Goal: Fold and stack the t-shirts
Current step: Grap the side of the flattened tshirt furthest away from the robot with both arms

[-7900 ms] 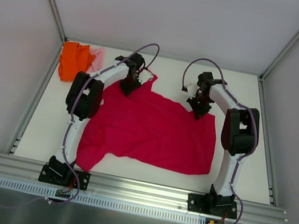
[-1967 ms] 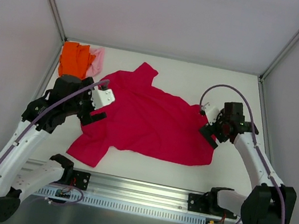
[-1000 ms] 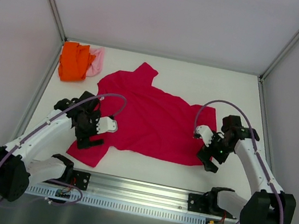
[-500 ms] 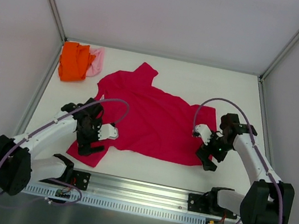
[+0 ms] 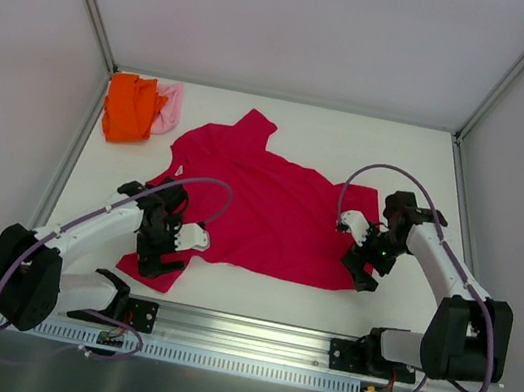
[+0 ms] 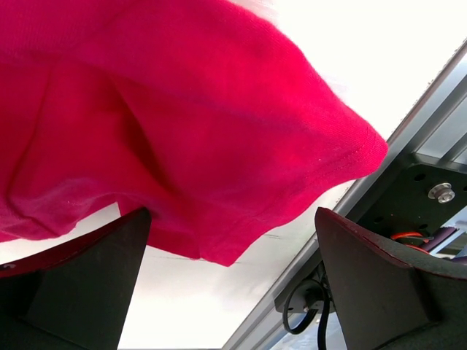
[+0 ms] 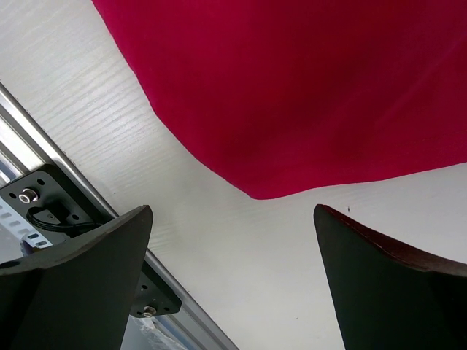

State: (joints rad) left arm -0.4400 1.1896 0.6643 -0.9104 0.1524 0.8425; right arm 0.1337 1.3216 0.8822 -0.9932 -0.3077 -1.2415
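The crimson-red t-shirt [image 5: 259, 211] lies spread across the white table [image 5: 373, 145], with one sleeve pointing to the back. My left gripper [image 5: 159, 251] hangs open over the shirt's near-left corner. In the left wrist view that red corner [image 6: 182, 131] fills the top, and the cloth edge lies between the spread fingers of the left gripper [image 6: 230, 219]. My right gripper [image 5: 361, 266] is open at the shirt's near-right corner. The right wrist view has the red hem [image 7: 292, 87] just ahead of the right gripper [image 7: 232, 211], with bare table between the fingers. The orange t-shirt [image 5: 130, 107] and the pink t-shirt [image 5: 168, 106] lie bunched at the back left.
An aluminium rail [image 5: 248, 331] runs along the near table edge and carries both arm bases. Its black mounts show in the wrist views, the left one [image 6: 423, 197] and the right one [image 7: 44, 204]. Grey walls close in the table on three sides.
Both grippers have moved from the red shirt's back edge to its near corners. The shirt has shifted a little and both are now open.
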